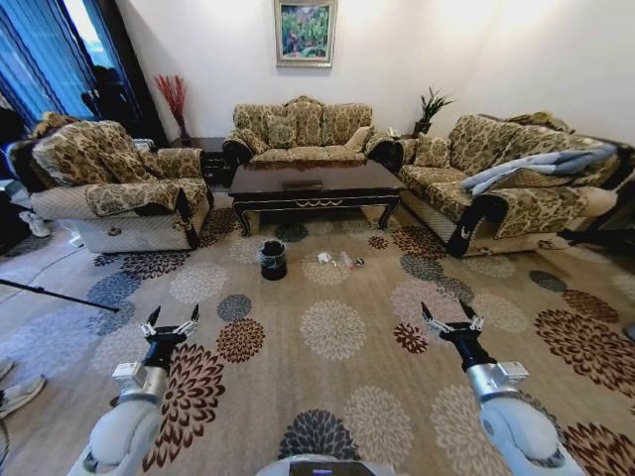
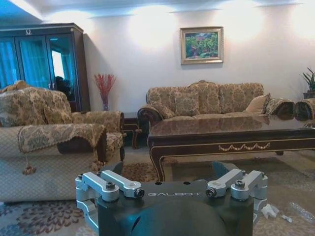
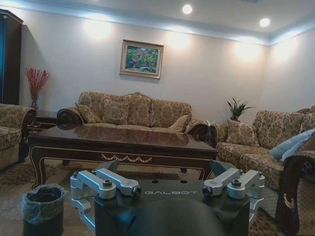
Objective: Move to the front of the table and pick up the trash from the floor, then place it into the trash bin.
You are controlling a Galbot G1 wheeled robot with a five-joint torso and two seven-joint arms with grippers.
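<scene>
The dark-brown table (image 1: 313, 186) stands across the room in front of the back sofa, also seen as table (image 2: 231, 133) and table (image 3: 123, 143). On the patterned floor (image 1: 332, 332) before it sits the black trash bin (image 1: 273, 260), trash bin (image 3: 43, 206). To its right lies the trash: a white scrap (image 1: 324, 258) and clear plastic (image 1: 347, 262); the left wrist view shows the scrap (image 2: 269, 210) and the plastic (image 2: 301, 212). My left gripper (image 1: 174, 315) and right gripper (image 1: 446, 312) are held low in front of me, both open and empty, far short of the trash.
An armchair (image 1: 109, 188) stands at the left, a sofa (image 1: 298, 129) behind the table, and another sofa (image 1: 496, 183) at the right. A thin black pole (image 1: 55, 295) and a shoe (image 1: 18, 397) lie at my left. Open carpet stretches between me and the bin.
</scene>
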